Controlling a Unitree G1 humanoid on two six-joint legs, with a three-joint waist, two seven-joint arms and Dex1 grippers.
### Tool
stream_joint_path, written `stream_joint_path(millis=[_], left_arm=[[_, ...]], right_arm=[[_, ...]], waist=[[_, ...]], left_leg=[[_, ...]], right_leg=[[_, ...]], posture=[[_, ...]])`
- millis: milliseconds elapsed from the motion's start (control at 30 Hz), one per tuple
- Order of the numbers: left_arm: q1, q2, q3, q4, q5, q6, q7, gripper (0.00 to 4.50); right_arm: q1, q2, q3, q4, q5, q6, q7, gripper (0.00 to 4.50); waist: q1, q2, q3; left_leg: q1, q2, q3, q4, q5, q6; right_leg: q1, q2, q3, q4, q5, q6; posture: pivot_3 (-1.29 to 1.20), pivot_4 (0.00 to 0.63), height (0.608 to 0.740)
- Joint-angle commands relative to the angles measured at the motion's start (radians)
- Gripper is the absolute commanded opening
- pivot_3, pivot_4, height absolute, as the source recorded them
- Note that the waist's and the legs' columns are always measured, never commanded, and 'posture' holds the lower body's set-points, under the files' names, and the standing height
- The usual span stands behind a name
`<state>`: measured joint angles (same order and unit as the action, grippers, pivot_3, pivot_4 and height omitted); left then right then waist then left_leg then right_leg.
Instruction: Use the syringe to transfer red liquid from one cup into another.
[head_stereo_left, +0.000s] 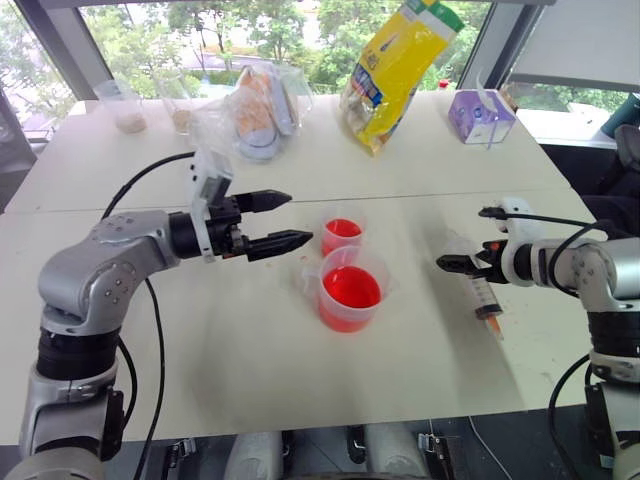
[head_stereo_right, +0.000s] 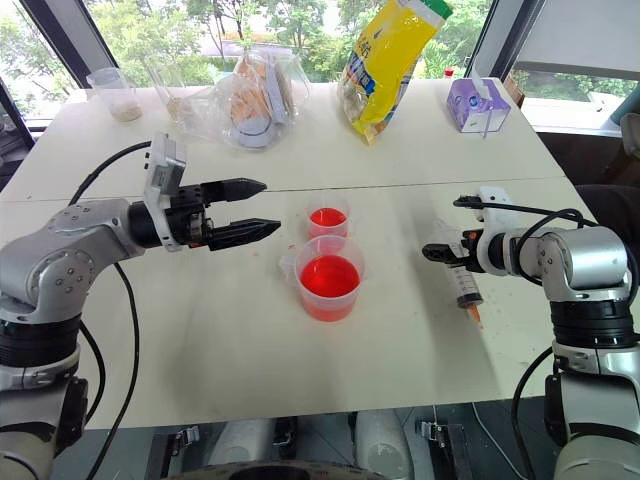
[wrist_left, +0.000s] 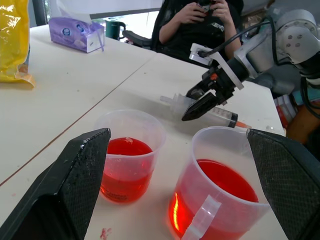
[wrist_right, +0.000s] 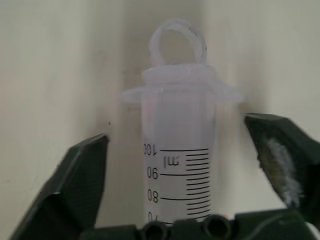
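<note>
Syringe (head_stereo_right: 465, 286): lies flat on the white table (head_stereo_right: 200, 330) at your right, orange tip toward the near edge, plunger ring toward the far side. Plunger pushed in. The barrel sits between your right gripper's fingers but neither finger touches it.

Right gripper (wrist_right: 175, 165): fingers spread wide on either side of the syringe barrel, a gap showing on both sides; nothing gripped. Low over the table, just above the syringe's plunger end.

Left gripper (head_stereo_left: 280, 222): fingers apart, empty, pointing across toward your right. It hangs above the table just left of the two cups, touching neither.

Beaker (head_stereo_left: 350, 290): the larger handled vessel, upright near the table's middle, handle on the side toward your left arm, spout on the opposite side. Red liquid (head_stereo_left: 350, 287) fills it to about half.

Small cup (head_stereo_left: 342, 236): upright, just behind the beaker on the far side, close to it; whether they touch you cannot tell. It also holds red liquid, to over half.

Far side of table: yellow bag (head_stereo_left: 395, 70) standing tilted; purple tissue box (head_stereo_left: 480, 117) at far right; clear bag of items (head_stereo_left: 260, 105) at centre-left; two clear cups (head_stereo_left: 125, 105) with pale contents at far left.

Person (wrist_left: 200, 25): seated beyond the table's right end, hands raised together.
</note>
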<state>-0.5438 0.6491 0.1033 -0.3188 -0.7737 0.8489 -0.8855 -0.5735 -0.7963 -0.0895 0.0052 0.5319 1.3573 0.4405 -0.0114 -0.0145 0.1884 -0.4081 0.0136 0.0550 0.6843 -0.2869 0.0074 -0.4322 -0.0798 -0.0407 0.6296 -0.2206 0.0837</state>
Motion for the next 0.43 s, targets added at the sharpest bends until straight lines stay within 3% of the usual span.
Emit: stream_joint_path(millis=[33,233,433], left_arm=[[0.005,0.018,0.009,-0.04,-0.021,0.008,0.001,4.5],[0.04,0.096,0.034,-0.068,-0.047,0.035,-0.032,4.5],[0.078,0.172,0.059,-0.081,-0.072,0.045,-0.059,4.5]], right_arm=[[-0.012,-0.062,-0.023,-0.08,0.015,-0.019,0.064,4.46],[0.027,-0.254,-0.099,-0.267,0.146,-0.043,0.31,4.46],[0.12,-0.417,-0.257,-0.403,0.286,-0.066,0.528,4.46]], waist=[[0.0,0.0,0.0],[0.001,0.0,0.0],[0.003,0.0,0.0]], left_leg=[[0.0,0.0,0.0,0.0,0.0,0.0],[0.0,0.0,0.0,0.0,0.0,0.0],[0.0,0.001,0.0,-0.001,0.0,0.0]], right_leg=[[0.0,0.0,0.0,0.0,0.0,0.0],[0.0,0.0,0.0,-0.001,0.0,0.0],[0.0,0.0,0.0,-0.001,-0.001,0.0]], posture=[[0.0,0.15,0.74],[0.0,0.15,0.74],[0.0,0.15,0.74]])
